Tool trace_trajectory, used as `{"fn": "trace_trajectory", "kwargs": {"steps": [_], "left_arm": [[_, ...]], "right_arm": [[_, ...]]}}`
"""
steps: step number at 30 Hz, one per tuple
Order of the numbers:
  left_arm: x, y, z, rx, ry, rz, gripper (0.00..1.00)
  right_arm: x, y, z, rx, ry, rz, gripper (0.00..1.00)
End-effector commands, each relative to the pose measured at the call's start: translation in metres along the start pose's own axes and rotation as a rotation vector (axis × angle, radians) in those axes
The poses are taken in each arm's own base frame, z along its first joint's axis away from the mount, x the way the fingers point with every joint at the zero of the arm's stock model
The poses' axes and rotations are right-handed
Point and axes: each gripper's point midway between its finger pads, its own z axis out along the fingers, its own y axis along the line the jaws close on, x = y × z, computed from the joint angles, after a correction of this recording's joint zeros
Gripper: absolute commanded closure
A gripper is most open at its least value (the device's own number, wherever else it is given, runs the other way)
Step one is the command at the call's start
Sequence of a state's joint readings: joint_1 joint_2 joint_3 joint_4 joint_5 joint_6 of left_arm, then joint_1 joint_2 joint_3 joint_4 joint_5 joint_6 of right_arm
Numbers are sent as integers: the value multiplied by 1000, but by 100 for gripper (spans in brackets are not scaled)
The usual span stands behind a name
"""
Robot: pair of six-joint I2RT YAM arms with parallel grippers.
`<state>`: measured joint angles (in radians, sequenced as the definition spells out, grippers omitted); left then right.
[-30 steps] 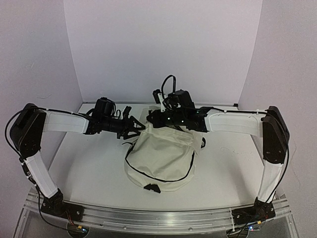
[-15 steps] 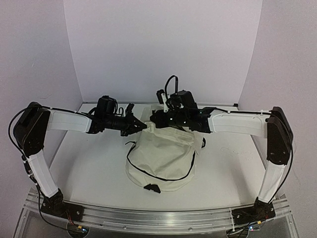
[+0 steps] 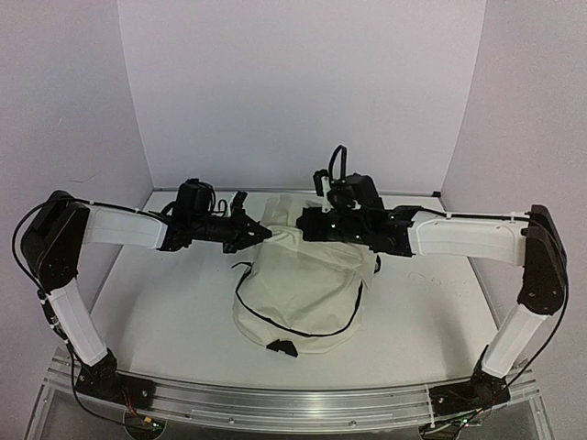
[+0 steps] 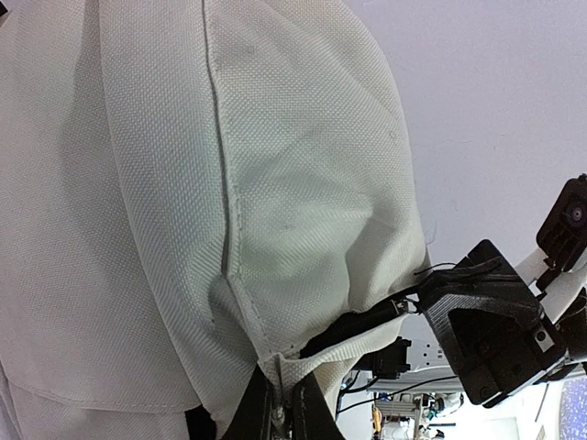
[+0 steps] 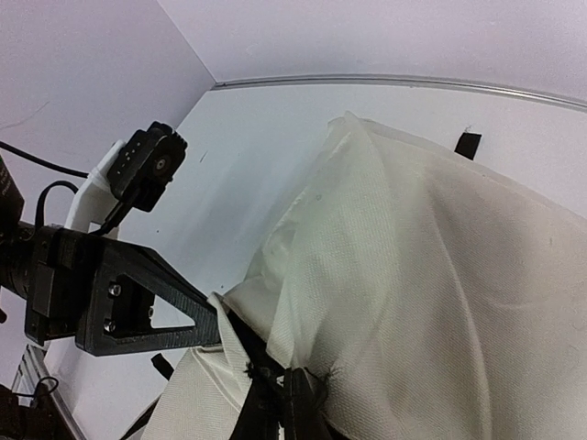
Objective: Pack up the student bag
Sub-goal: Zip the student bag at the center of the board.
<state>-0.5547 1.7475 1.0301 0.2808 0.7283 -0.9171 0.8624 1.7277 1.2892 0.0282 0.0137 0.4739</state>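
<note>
Top external view: student bag (image 3: 298,293), a slumped sack of cream woven canvas with black zipper piping, lies central on the table (image 3: 165,307). Left gripper (image 3: 260,234) pinches the coarse fabric at the end of its opening, right gripper (image 3: 305,225) holds the zipper pull, jaws closed.

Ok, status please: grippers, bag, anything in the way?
Left gripper shut on bag edge. Right gripper shut on zipper pull. Bag on table. Nothing in the way.
</note>
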Motion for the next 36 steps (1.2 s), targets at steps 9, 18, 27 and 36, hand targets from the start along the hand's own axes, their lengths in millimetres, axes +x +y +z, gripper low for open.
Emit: {"fn": "trace_trajectory", "kwargs": {"steps": [9, 18, 27, 36], "left_arm": [[-34, 34, -41, -108, -148, -59, 100], [-42, 46, -54, -132, -177, -76, 100], [-58, 62, -68, -148, -220, -99, 100], [-75, 75, -84, -156, -267, -116, 100]], "right_arm": [[-51, -42, -58, 202, -192, 118, 100], [-41, -67, -71, 257, -178, 173, 100], [-21, -90, -75, 305, -140, 203, 100], [5, -108, -73, 342, -95, 249, 100]]}}
